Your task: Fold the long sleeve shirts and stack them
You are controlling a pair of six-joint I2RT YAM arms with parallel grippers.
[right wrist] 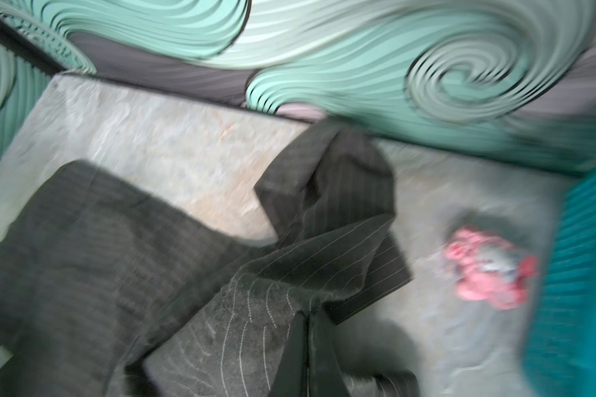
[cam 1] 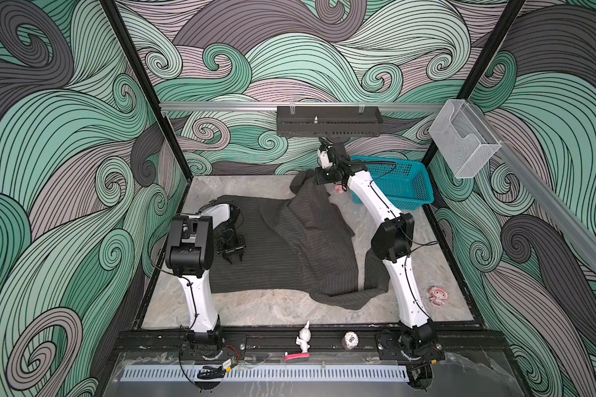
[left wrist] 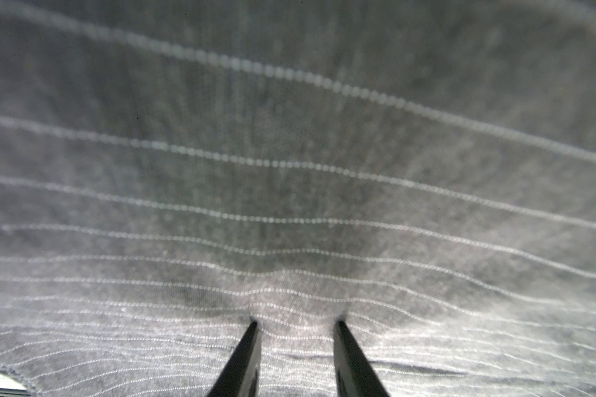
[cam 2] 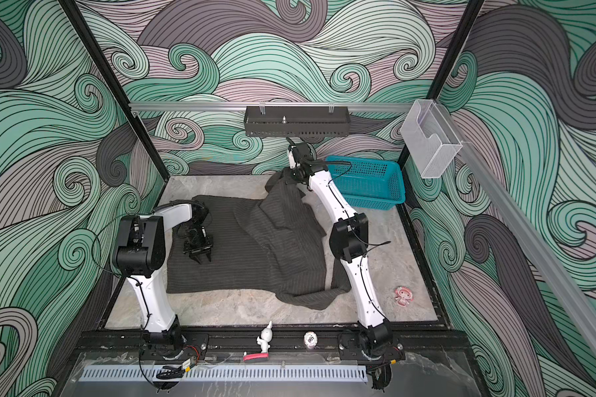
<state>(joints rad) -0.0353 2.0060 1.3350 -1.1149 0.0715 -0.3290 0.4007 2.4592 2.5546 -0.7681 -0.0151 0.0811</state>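
Pinstriped shirt [cam 1: 272, 247] lies spread mid-surface [cam 1: 255, 309], with its far corner pulled up in a peak near the teal basket [cam 1: 410, 192]. Right fingers [right wrist: 291, 350] are clamped tight on that raised fold, likely to carry it across for a fold. Left fingers [left wrist: 245, 357], partly apart and gripping nothing, press tips-down into the flat cloth, seemingly to pin it.

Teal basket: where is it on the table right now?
In both top views the teal basket sits in the table's far right corner, just right of the shirt's lifted end.
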